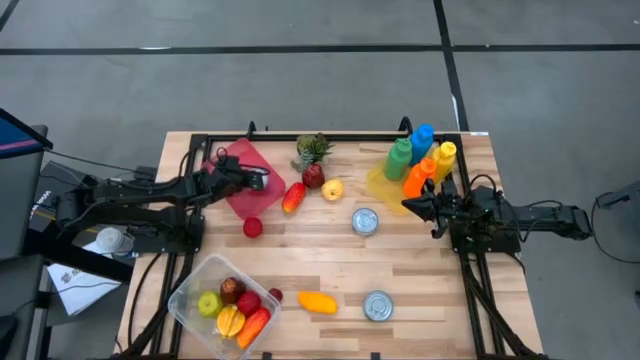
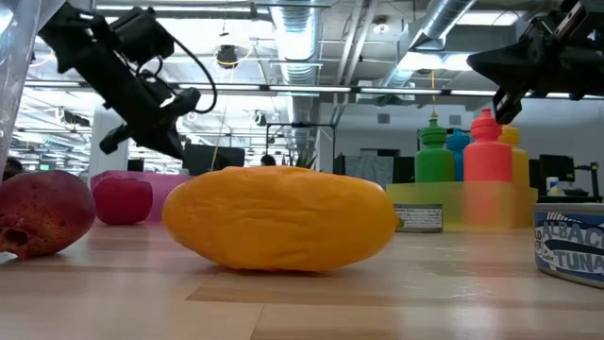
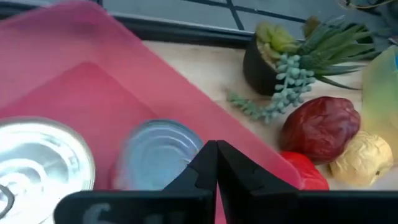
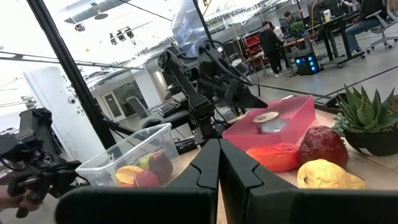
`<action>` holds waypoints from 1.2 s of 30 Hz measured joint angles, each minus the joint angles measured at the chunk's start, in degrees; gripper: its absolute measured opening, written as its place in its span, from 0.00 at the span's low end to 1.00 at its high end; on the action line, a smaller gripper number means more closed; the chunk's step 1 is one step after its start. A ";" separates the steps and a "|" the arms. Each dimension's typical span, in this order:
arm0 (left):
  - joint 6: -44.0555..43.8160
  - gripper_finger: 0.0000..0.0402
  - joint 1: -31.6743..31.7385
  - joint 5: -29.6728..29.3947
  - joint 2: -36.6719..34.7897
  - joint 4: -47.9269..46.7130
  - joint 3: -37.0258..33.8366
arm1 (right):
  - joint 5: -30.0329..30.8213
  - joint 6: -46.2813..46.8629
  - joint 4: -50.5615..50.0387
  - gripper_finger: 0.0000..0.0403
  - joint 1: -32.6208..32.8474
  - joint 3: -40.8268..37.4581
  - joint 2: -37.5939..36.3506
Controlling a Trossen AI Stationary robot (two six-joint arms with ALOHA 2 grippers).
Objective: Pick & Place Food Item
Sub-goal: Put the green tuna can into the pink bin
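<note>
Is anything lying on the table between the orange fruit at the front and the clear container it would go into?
Only a small dark red fruit, sitting against the clear container rim, on the side facing the orange fruit. Otherwise the table between them is bare. Both grippers are shut and far off.

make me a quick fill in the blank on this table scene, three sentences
The left claw hovers shut over the ___ bin.
Two round ___ lie inside that bin.
The clear container holding fruit sits at the table's near ___ corner in the high view.

Missing words: pink; cans; left
</note>
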 joint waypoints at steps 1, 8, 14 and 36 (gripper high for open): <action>-0.29 0.00 0.22 0.12 0.00 0.24 -0.41 | 0.00 0.00 0.00 0.00 0.00 0.00 0.00; -0.60 0.00 0.33 0.33 0.00 -1.04 -0.70 | 0.00 0.00 0.00 0.00 0.02 0.00 0.00; 2.95 0.00 0.23 1.81 -0.12 -4.60 4.40 | 0.00 0.00 0.00 0.00 0.00 0.00 0.00; 28.47 0.22 -19.02 13.55 24.18 27.86 28.07 | -0.02 0.00 -0.01 0.00 0.02 0.00 -0.01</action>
